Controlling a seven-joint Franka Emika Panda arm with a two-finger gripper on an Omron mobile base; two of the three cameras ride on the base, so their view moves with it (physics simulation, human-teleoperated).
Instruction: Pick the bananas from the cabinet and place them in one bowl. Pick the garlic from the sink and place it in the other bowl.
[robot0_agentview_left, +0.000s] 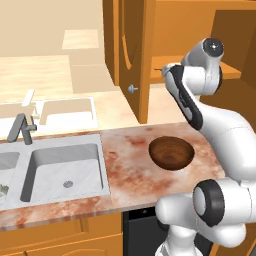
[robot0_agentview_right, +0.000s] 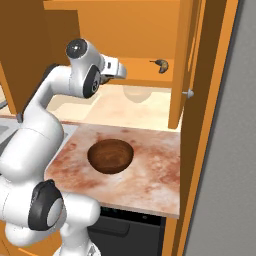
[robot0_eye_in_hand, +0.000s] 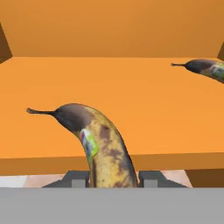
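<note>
In the hand view my gripper (robot0_eye_in_hand: 111, 179) is shut on a brown-spotted yellow banana (robot0_eye_in_hand: 103, 144) with a sticker, held just above the front lip of the cabinet shelf (robot0_eye_in_hand: 109, 87). A second banana (robot0_eye_in_hand: 205, 68) lies further back on the shelf at the right, also seen from the base (robot0_agentview_right: 161, 65). My gripper (robot0_agentview_right: 120, 70) reaches into the open cabinet (robot0_agentview_left: 132, 50). A dark wooden bowl (robot0_agentview_left: 171, 152) (robot0_agentview_right: 110, 155) sits on the counter below. Its pale reflection shows in the back wall. A small pale lump, the garlic (robot0_agentview_left: 2, 190), lies in the sink's (robot0_agentview_left: 65, 170) left basin.
The cabinet door (robot0_agentview_right: 182, 60) stands open to the right of the shelf, its knob (robot0_agentview_right: 189, 93) pointing outwards. The grey faucet (robot0_agentview_left: 22, 125) rises behind the sink. The marbled counter (robot0_agentview_left: 130, 170) ends at a wall on the right.
</note>
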